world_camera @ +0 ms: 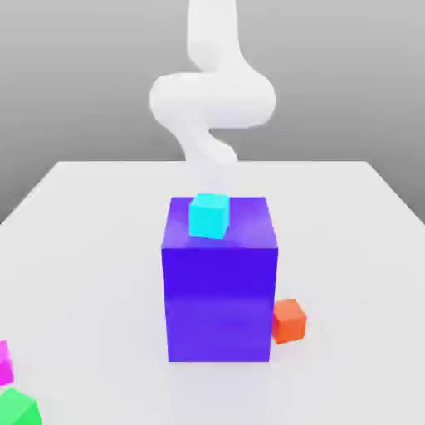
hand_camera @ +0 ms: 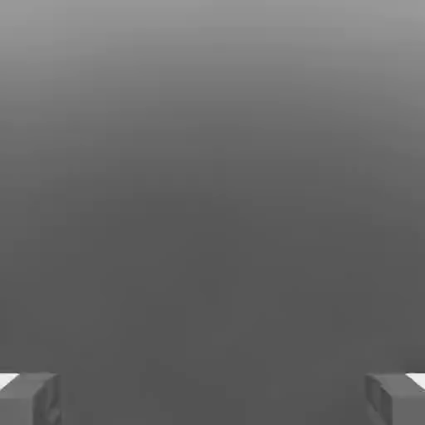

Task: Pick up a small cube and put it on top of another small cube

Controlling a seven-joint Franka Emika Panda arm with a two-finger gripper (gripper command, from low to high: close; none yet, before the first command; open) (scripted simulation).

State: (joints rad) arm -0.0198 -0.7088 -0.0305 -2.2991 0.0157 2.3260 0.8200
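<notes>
A small cyan cube (world_camera: 208,215) rests on top of a tall blue-violet block (world_camera: 220,290) in the middle of the table. A small orange cube (world_camera: 289,320) sits on the table against the block's lower corner, on the exterior view's right. A small magenta cube (world_camera: 4,362) and a small green cube (world_camera: 18,407) lie at the exterior view's lower left. The white arm (world_camera: 212,100) rises behind the block. In the hand view my gripper (hand_camera: 212,398) is open, its grey fingertips (hand_camera: 29,398) spread wide with nothing between them, facing plain grey background.
The white table (world_camera: 349,232) stretches around the block, with bare surface on both sides and in front. Its far edge runs behind the arm.
</notes>
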